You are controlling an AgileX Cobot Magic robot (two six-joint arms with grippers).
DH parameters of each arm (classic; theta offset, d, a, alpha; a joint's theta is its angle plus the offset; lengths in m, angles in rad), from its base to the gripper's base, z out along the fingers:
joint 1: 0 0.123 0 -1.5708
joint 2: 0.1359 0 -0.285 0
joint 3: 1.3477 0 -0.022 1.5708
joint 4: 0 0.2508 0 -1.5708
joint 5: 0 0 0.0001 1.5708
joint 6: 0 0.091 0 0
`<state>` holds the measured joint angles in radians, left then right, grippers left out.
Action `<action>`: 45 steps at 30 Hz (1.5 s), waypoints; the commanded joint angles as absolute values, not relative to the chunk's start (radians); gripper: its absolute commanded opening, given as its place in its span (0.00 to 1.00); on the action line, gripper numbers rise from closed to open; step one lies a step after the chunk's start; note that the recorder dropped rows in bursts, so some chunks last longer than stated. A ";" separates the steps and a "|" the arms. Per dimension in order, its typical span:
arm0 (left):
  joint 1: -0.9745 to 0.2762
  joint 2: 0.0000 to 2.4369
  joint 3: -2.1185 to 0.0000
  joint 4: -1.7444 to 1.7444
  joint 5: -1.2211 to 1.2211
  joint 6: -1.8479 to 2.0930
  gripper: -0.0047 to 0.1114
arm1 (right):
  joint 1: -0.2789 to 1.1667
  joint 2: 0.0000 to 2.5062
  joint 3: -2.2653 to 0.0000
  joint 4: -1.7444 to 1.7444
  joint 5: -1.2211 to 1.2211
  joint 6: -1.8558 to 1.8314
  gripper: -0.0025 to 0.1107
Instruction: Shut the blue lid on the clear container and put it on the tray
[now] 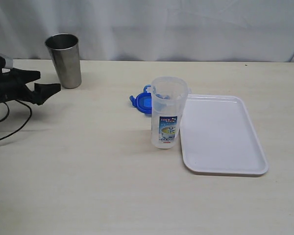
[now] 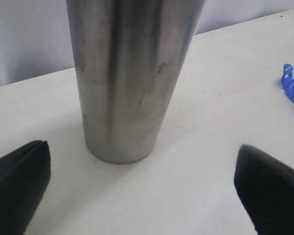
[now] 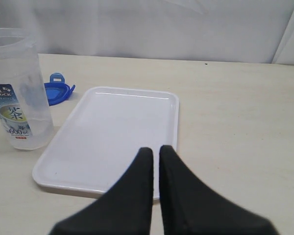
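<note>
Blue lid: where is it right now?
In the exterior view, the blue lid lies on the table just behind the clear container, left of the tray.

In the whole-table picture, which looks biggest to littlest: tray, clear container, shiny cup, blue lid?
The tray, clearly largest.
The clear container and shiny cup look close; the cup stands farther back, so unsure.
The blue lid, smallest, partly hidden behind the container.

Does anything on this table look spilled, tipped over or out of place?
Nothing is spilled or tipped. The blue lid lies on the table behind the open clear container, which stands upright beside the tray.
</note>
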<state>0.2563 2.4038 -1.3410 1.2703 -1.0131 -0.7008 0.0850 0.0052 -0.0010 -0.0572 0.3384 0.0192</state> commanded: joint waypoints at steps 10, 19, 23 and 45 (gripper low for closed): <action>0.313 1.957 -1.339 1.744 -0.732 -1.341 0.85 | 0.082 0.000 0.000 -0.067 0.338 0.022 0.06; 0.313 1.657 -1.319 1.744 -0.691 -1.316 0.85 | 0.082 0.000 0.000 -0.067 0.338 0.022 0.06; 0.313 1.659 -1.319 1.744 -0.801 -1.364 0.85 | 0.082 0.000 0.000 -0.067 0.338 0.022 0.06; 0.302 1.669 -1.319 1.736 -1.221 -1.426 0.85 | 0.082 0.000 0.000 -0.067 0.338 0.022 0.06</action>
